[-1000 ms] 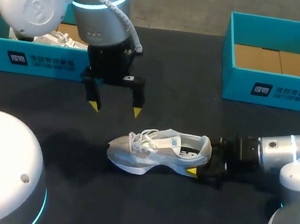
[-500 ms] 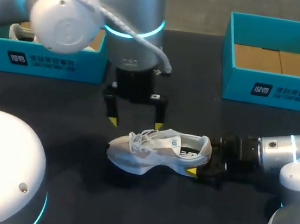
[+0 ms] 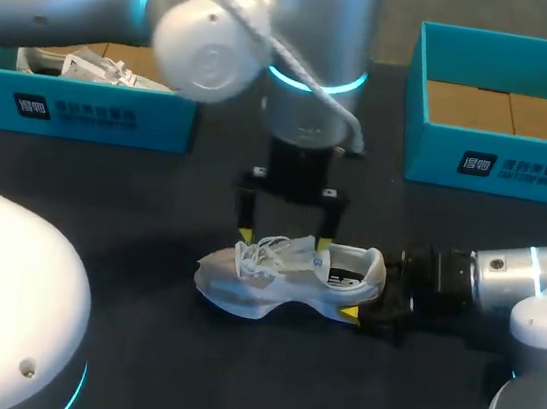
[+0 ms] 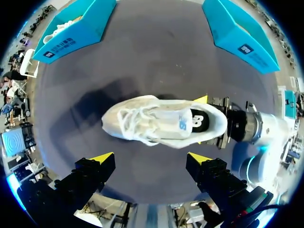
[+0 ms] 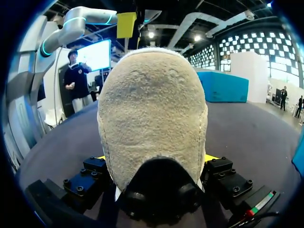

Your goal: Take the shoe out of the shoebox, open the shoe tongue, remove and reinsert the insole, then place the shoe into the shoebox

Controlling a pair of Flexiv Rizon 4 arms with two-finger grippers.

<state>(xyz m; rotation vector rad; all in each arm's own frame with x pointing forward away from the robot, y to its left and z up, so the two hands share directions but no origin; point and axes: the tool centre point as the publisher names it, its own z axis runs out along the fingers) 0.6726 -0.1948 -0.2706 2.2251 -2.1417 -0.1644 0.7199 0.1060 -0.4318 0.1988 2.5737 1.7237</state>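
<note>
A white and grey shoe (image 3: 279, 276) stands upright on the black table, toe to the left. My right gripper (image 3: 358, 288) is shut on its heel, one finger on each side; in the right wrist view the heel (image 5: 152, 118) fills the space between the fingers of that gripper (image 5: 154, 159). My left gripper (image 3: 283, 238) hangs open just over the laces and tongue, its yellow tips straddling the shoe's far side. In the left wrist view the shoe (image 4: 161, 126) lies ahead of the open left gripper (image 4: 151, 157), with the right gripper (image 4: 204, 121) at its heel.
A teal shoebox (image 3: 501, 164) with a bare cardboard floor stands at the back right. A second teal box (image 3: 84, 114) at the back left holds another white shoe (image 3: 70, 65). The black table (image 3: 131, 367) stretches in front.
My left arm has swung right and come down, from left of the shoe to right over its laces. The right gripper and the shoe have stayed put.
</note>
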